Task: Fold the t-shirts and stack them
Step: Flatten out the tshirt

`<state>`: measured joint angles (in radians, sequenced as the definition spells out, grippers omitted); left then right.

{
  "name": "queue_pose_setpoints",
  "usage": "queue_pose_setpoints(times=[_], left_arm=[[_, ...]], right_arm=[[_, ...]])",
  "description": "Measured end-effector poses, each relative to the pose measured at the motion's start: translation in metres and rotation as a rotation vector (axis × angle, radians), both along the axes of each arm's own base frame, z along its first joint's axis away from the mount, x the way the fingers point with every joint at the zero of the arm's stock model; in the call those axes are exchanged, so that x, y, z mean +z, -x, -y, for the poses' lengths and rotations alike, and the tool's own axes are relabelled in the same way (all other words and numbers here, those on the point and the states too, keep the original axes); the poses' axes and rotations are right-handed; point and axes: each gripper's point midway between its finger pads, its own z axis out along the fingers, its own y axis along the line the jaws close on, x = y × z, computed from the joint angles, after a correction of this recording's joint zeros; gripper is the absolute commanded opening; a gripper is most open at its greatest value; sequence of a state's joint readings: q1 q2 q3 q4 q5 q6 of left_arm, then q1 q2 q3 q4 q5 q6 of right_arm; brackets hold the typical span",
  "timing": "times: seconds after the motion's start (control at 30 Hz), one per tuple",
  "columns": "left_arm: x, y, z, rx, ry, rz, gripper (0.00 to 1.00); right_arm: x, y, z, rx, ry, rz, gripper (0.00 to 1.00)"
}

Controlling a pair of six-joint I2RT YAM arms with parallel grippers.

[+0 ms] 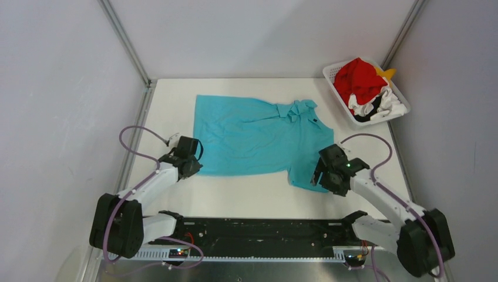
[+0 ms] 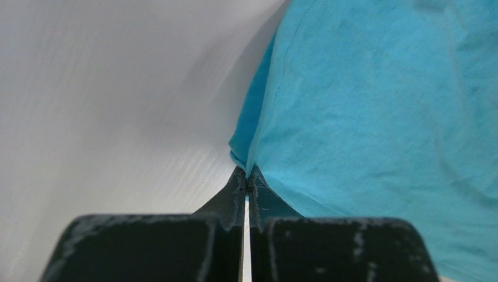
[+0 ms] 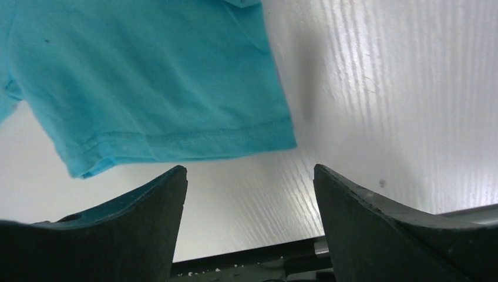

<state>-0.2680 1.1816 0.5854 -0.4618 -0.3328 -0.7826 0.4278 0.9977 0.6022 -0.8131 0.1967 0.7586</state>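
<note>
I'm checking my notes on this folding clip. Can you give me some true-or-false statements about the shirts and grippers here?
1. The left gripper is shut on a corner of the teal shirt. True.
2. The right gripper clamps the sleeve. False: its jaws stand open, and the sleeve's hem lies ahead of them.
3. The basket holds a red shirt among other cloth. True.
4. The teal shirt is folded in half. False: it lies spread out on the table.
5. The basket sits at the near left corner. False: it is at the far right corner.
</note>
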Motion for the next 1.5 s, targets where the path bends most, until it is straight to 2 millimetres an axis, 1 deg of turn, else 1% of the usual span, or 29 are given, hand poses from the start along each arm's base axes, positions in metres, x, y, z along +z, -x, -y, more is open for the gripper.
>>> queue_pose_setpoints(times=[0.07, 0.1, 0.13, 0.17, 0.43, 0.57, 0.6, 0.63, 0.67, 0.7, 0.73, 0.77, 0.8, 0.93, 1.03, 1.07, 1.13, 1.2, 1.27, 1.3, 1.33, 1.37, 1.4, 1.43, 1.5], left_arm=[[-0.002, 0.002, 0.000, 0.001, -0.001, -0.005, 0.00], [-0.003, 0.002, -0.001, 0.001, -0.001, -0.005, 0.00], [-0.004, 0.003, -0.001, 0.001, 0.000, -0.003, 0.00], [-0.004, 0.003, -0.001, 0.002, 0.000, -0.003, 0.00], [-0.002, 0.001, 0.001, -0.002, 0.011, 0.018, 0.00], [-0.002, 0.000, 0.001, -0.002, 0.013, 0.023, 0.00], [-0.002, 0.000, 0.001, -0.002, 0.013, 0.023, 0.00], [-0.002, 0.000, 0.001, -0.002, 0.014, 0.023, 0.00], [-0.002, 0.000, 0.001, -0.002, 0.014, 0.023, 0.00], [-0.002, 0.000, 0.001, -0.002, 0.013, 0.024, 0.00], [-0.002, 0.000, 0.001, -0.002, 0.013, 0.024, 0.00], [-0.002, 0.000, 0.001, -0.002, 0.013, 0.024, 0.00], [-0.002, 0.000, 0.001, -0.001, 0.013, 0.024, 0.00], [0.001, -0.001, 0.001, 0.001, 0.012, 0.035, 0.00], [0.014, -0.007, 0.000, 0.006, 0.016, 0.081, 0.00], [0.023, -0.010, 0.001, 0.008, 0.021, 0.111, 0.00], [0.049, -0.020, 0.002, 0.013, 0.036, 0.200, 0.00], [0.082, -0.031, 0.002, 0.017, 0.051, 0.297, 0.00], [0.126, -0.041, 0.002, 0.021, 0.069, 0.420, 0.00], [0.152, -0.044, 0.002, 0.023, 0.077, 0.490, 0.00], [0.172, -0.045, 0.001, 0.025, 0.085, 0.543, 0.00], [0.199, -0.045, -0.001, 0.028, 0.094, 0.614, 0.00], [0.225, -0.043, -0.003, 0.030, 0.100, 0.680, 0.00], [0.250, -0.039, -0.006, 0.032, 0.106, 0.743, 0.00], [0.302, -0.027, -0.012, 0.039, 0.116, 0.873, 0.00]], right_arm=[[-0.006, -0.002, -0.002, 0.002, 0.007, -0.023, 0.70], [-0.014, -0.004, -0.004, 0.001, 0.016, -0.046, 0.67], [-0.018, -0.005, -0.005, -0.002, 0.021, -0.058, 0.61], [-0.022, -0.006, -0.005, -0.005, 0.024, -0.067, 0.60], [-0.035, -0.015, -0.001, -0.022, 0.068, -0.079, 0.57], [-0.037, -0.017, 0.000, -0.021, 0.071, -0.082, 0.50], [-0.037, -0.017, 0.000, -0.019, 0.074, -0.083, 0.40], [-0.038, -0.017, 0.001, -0.017, 0.077, -0.086, 0.34], [-0.038, -0.018, 0.001, -0.016, 0.079, -0.084, 0.25], [-0.038, -0.019, 0.001, -0.014, 0.080, -0.081, 0.21], [-0.038, -0.021, 0.001, -0.014, 0.080, -0.075, 0.13], [-0.038, -0.023, 0.000, -0.014, 0.078, -0.068, 0.09], [-0.038, -0.024, -0.001, -0.012, 0.075, -0.060, 0.00], [-0.035, -0.034, -0.006, -0.012, 0.050, -0.011, 0.00], [-0.027, -0.041, -0.009, -0.011, 0.026, 0.037, 0.00], [-0.018, -0.046, -0.011, -0.011, 0.013, 0.073, 0.00], [0.007, -0.060, -0.016, -0.005, -0.014, 0.165, 0.00], [0.050, -0.082, -0.021, -0.002, -0.040, 0.301, 0.00], [0.108, -0.104, -0.025, -0.001, -0.072, 0.468, 0.00], [0.141, -0.112, -0.026, 0.000, -0.090, 0.558, 0.00], [0.177, -0.118, -0.025, -0.002, -0.107, 0.654, 0.00], [0.203, -0.120, -0.024, -0.003, -0.118, 0.723, 0.00], [0.237, -0.119, -0.020, -0.008, -0.131, 0.810, 0.00], [0.260, -0.117, -0.017, -0.010, -0.139, 0.867, 0.00], [0.316, -0.107, -0.008, -0.013, -0.151, 0.998, 0.00]])
